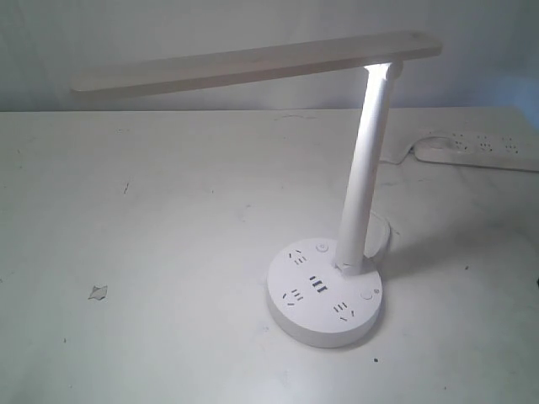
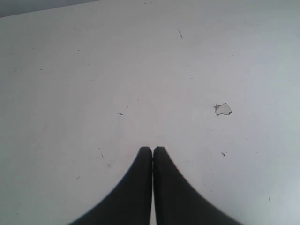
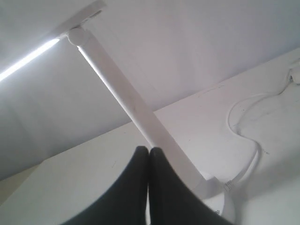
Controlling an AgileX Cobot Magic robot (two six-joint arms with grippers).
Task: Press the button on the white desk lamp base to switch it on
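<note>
While your left claw [image 2: 153, 152] hangs clenched and empty over the table [image 2: 93, 84], your right claw [image 3: 149, 152], likewise clenched on nothing, points toward the white desk lamp [image 3: 140, 112] pole. The lamp base [image 1: 324, 299] stands right of the table's middle, and the bar head glows.

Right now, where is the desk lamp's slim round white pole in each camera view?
Exterior view: slim white pole right of centre, leaning up from the round base.
Left wrist view: not in it.
Right wrist view: pole diagonal across the middle.
Shared landmark: white bar head atop it.
</note>
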